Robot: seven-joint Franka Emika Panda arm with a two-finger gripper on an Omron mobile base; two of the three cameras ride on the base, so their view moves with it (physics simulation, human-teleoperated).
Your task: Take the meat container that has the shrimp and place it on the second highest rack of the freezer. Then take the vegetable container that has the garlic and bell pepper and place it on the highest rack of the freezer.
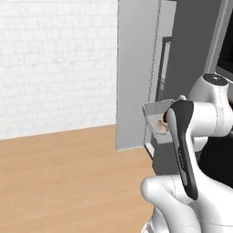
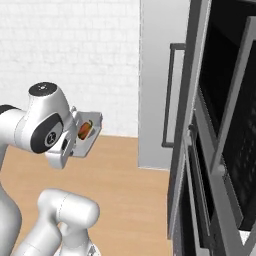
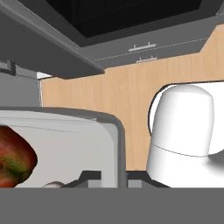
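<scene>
The tray [image 3: 111, 131] is light grey with a darker grey rim; in the right base view its underside [image 2: 87, 131] reads pale grey. At the tray's left edge the pepper [image 3: 15, 157] is glossy red, mottled with green and dark patches; from the right base view it shows as an orange-red spot [image 2: 84, 129]. The freezer [image 1: 136, 68] door is flat mid-grey, its handle [image 2: 167, 95] black. The floor [image 1: 68, 177] is light tan wood. The wall [image 1: 54, 63] is white brick, faintly lined. The cabinets [image 2: 225, 125] are dark grey with black panels.
</scene>
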